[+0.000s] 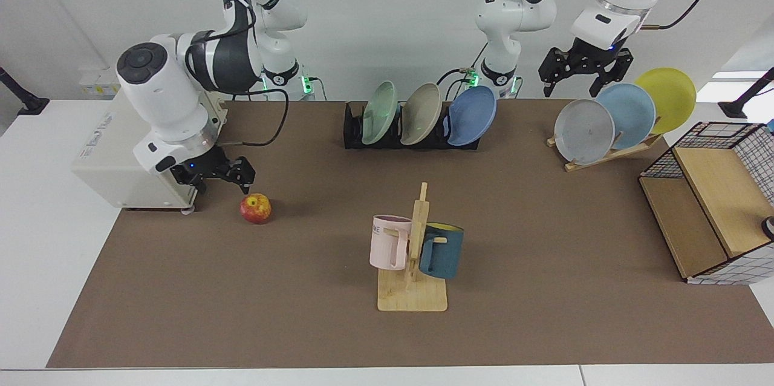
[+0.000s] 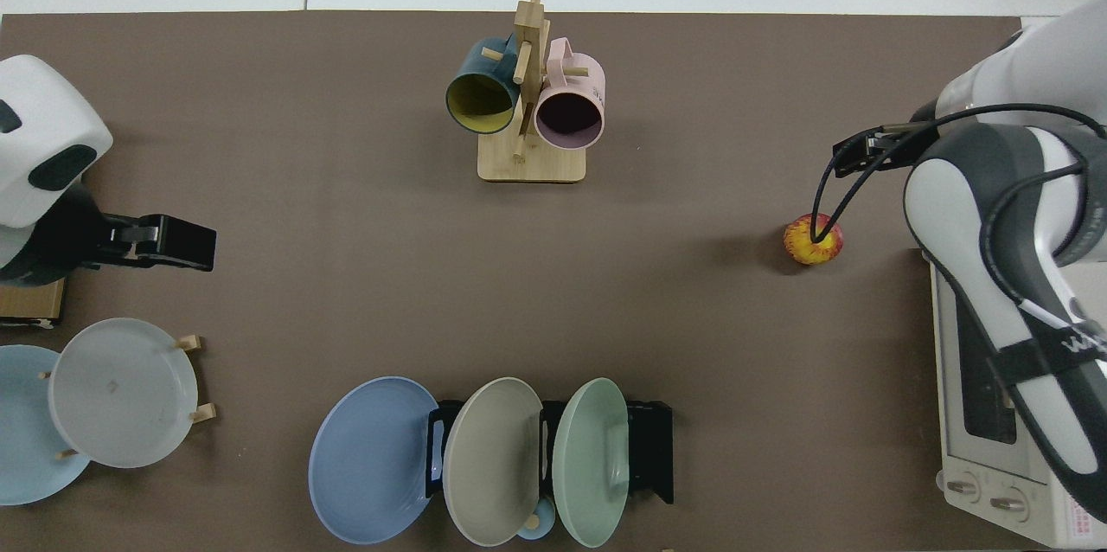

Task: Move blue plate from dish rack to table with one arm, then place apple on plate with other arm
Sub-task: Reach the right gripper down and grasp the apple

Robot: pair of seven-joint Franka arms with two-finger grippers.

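My right pincer (image 1: 221,175) hangs spread well above the apple (image 1: 256,208), off to its side; my left pincer (image 1: 582,74), spread, waits well beyond the blue plate (image 1: 471,115).

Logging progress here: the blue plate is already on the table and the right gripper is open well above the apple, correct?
Not quite. The facing view shows the blue plate standing in the dish rack, not on the table. The right gripper is indeed open well above the apple.

Matt brown tabletop (image 1: 544,241). Matt periwinkle blue plate (image 1: 472,115) in black plastic-looking dish rack (image 1: 352,129). Waxy-skinned red and yellow apple (image 1: 256,208) well below dull black fingers (image 1: 245,172). Pale bare wood mug stand (image 1: 413,298). Glossy white arm shells (image 1: 156,91).
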